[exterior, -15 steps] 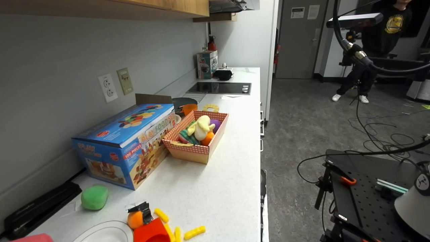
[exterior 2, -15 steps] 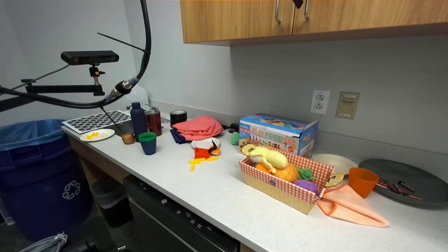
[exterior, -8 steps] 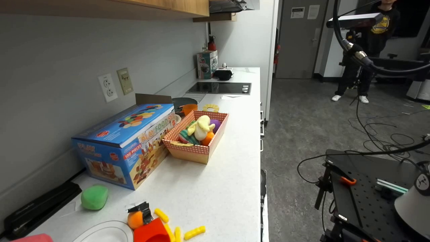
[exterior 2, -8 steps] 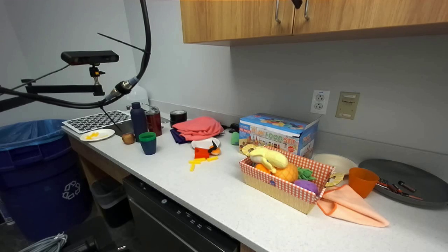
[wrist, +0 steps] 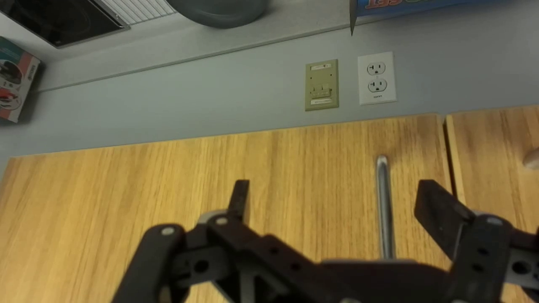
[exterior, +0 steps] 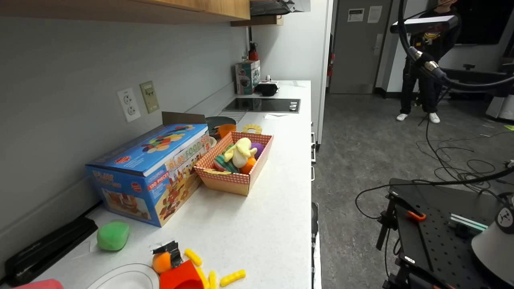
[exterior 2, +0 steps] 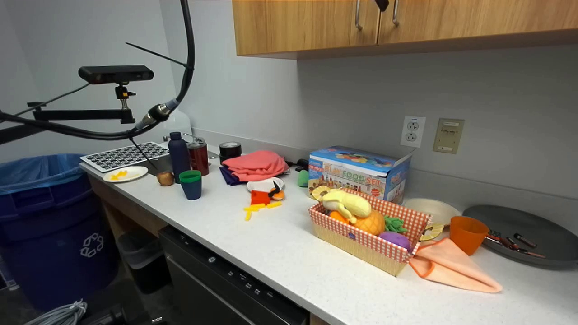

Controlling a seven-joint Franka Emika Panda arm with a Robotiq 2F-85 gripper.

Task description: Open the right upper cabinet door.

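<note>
In the wrist view the right upper cabinet door [wrist: 126, 202] is a wide light-brown wood panel, flush with its neighbour. A vertical metal handle [wrist: 384, 206] is mounted close to the seam. My gripper [wrist: 334, 187] is open in front of the panel, and the handle appears between its fingers, closer to the finger [wrist: 438, 210] by the seam. Whether the fingers reach past the bar I cannot tell. An exterior view shows the same door [exterior 2: 478, 18] and handle [exterior 2: 395, 12] at the top edge, with one dark fingertip [exterior 2: 383, 4] just left of that handle. The rest of the gripper is cut off there.
Beside the seam is the left cabinet door [exterior 2: 307, 27] with its own handle [exterior 2: 357, 16]. Below, the counter [exterior 2: 271, 243] holds a blue box [exterior 2: 347, 171], a basket of toy food [exterior 2: 356, 253] and a dark pan [exterior 2: 533, 225]. A black cable [exterior 2: 187, 54] hangs nearby.
The dark fingertip at the cabinet has shifted very slightly left in an exterior view. The door looks unchanged. A person in the background has moved leftward.
</note>
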